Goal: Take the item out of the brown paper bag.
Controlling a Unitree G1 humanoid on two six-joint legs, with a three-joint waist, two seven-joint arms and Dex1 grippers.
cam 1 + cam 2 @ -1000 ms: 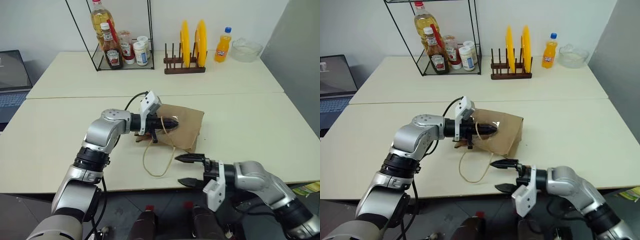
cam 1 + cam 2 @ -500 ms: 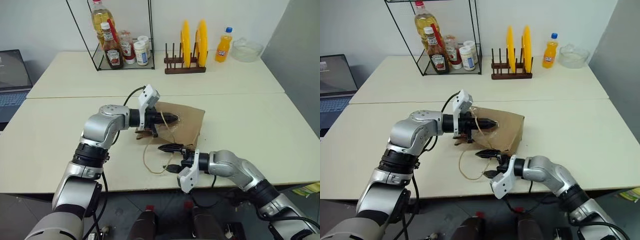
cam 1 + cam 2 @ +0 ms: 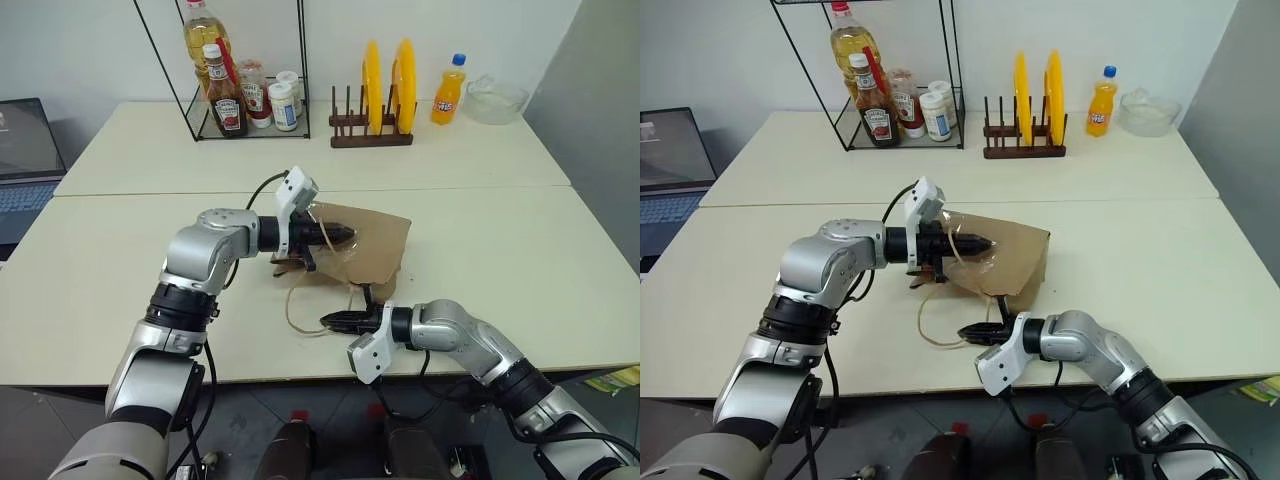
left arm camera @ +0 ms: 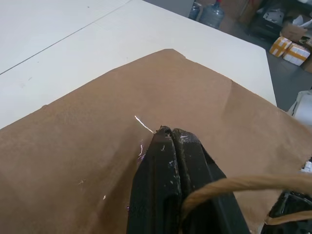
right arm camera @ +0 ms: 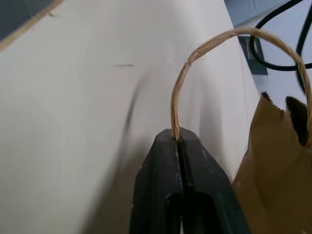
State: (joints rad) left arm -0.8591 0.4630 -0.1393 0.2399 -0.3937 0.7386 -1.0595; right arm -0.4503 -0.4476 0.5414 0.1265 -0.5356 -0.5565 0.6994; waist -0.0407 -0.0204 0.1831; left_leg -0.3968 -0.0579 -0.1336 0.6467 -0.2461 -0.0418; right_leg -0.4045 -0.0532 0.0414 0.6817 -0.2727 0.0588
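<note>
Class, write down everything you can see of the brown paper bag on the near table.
The brown paper bag is creased kraft paper, lying flat on the cream table with its mouth toward the robot's left. It has thin beige twine handles. The left gripper is shut on the upper one, over the bag's top face; the right gripper is shut on the lower handle, which loops over the tabletop. Its contents are hidden.

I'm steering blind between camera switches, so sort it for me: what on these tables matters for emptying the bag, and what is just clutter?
For the job:
- paper bag
- bag handles: one pinched in the left claw, the other in the right claw

Just lying about:
- wire rack with ketchup bottle and jars
- yellow plates in wooden stand
- orange soda bottle
- glass bowl
- laptop
</note>
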